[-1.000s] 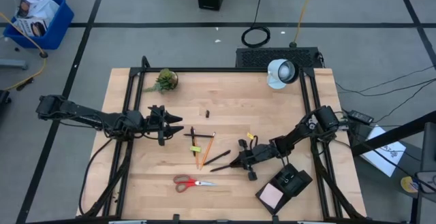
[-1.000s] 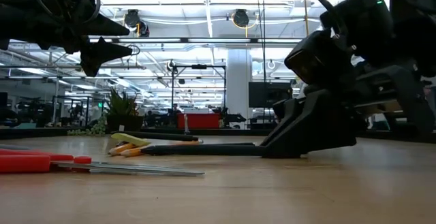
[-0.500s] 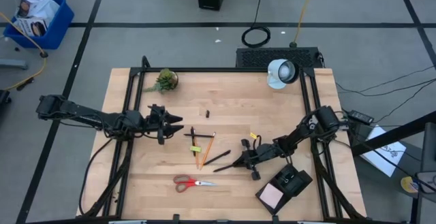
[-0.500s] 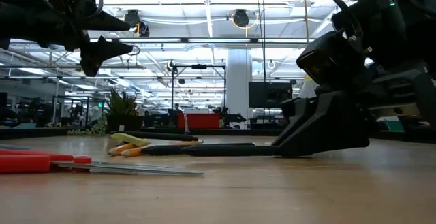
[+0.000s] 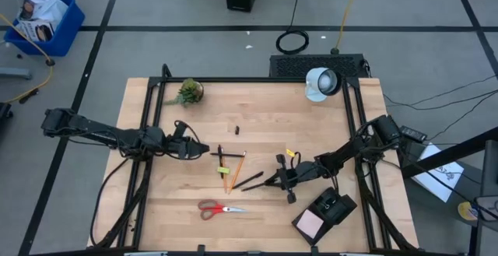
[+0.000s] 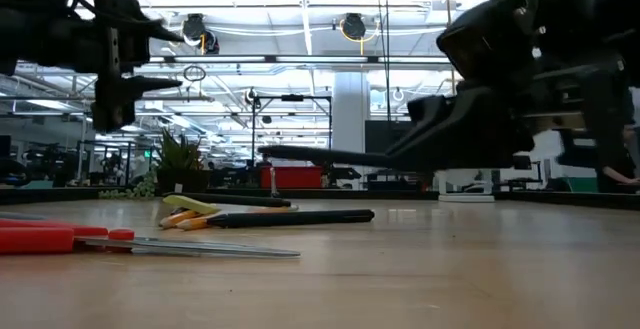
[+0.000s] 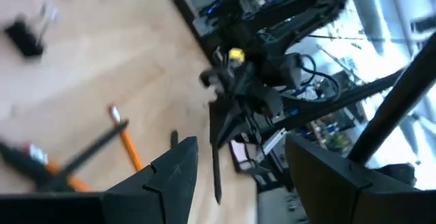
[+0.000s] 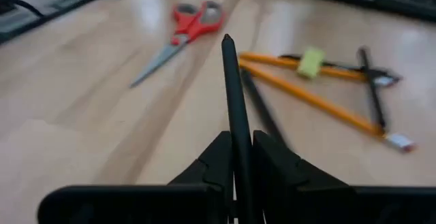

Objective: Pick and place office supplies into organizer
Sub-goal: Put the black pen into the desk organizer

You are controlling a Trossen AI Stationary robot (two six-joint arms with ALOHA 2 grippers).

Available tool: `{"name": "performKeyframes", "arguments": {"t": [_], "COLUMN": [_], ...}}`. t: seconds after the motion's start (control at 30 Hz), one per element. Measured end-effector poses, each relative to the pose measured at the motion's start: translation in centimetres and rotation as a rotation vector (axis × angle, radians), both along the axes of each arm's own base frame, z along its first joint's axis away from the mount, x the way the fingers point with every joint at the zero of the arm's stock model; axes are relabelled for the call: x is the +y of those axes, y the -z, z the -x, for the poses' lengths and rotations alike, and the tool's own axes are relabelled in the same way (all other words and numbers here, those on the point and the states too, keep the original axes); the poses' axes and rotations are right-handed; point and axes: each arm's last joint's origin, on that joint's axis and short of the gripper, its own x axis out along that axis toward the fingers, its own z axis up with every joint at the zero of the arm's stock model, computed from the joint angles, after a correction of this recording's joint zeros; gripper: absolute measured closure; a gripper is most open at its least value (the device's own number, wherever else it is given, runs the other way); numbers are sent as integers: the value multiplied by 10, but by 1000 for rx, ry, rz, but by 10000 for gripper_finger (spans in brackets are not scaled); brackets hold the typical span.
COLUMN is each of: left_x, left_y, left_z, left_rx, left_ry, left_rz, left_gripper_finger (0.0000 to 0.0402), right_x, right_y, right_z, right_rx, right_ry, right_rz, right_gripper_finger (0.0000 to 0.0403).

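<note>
Organizer [image 5: 329, 212]: black tray at the bench's near right corner, set at an angle; a pink sticky-note pad [image 5: 310, 224] lies in its near compartment.
Held pen [image 8: 235, 125]: black, clamped between the right gripper's jaws and lifted clear of the bench, lying nearly level in the low view [image 6: 335, 156].
Right gripper [image 5: 282, 180]: right of the bench's middle, jaws narrow and pinched on the held pen, just beside the loose supplies.
Left gripper [image 5: 193, 149]: over the bench's left half, above the wood, jaws spread wide with nothing between them.
Loose supplies: two orange-yellow pencils [image 5: 236, 170] crossed with a second black pen [image 5: 250, 180] at the middle of the bench; a small yellow-green bit [image 8: 312, 62] sits among them.
Scissors [image 5: 219, 208]: red-handled, flat on the bench nearer the front edge, apart from the pencils.
Binder clip [image 7: 26, 38]: small, black, on the wood, seen from the left wrist.
Bench [image 5: 257, 108]: light wood; a green potted plant [image 5: 188, 92] at the far left corner, a round white lamp [image 5: 320, 82] at the far right.
</note>
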Motion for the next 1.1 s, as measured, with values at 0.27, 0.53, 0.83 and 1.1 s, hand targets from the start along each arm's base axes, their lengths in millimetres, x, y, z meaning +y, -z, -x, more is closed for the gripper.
{"name": "performKeyframes", "arguments": {"t": [0.27, 0.53, 0.83, 1.1], "left_x": [-4, -21, -24, -23], "left_y": [8, -9, -20, -2], "left_z": [-9, -52, -112, -127], "left_rx": [102, 198, 313, 386], "left_ry": [36, 122, 241, 240], "left_rz": [225, 279, 273, 337], "left_gripper_finger": [176, 176, 176, 176], "right_x": [-4, -5, -1, 12], "right_y": [-15, -19, -24, -36], "right_z": [2, 5, -1, -11], "right_rx": [-23, -5, -21, -61], "right_ry": [55, 70, 40, 12], "right_rz": [128, 191, 315, 462], "right_gripper_finger": [368, 366, 364, 363]}}
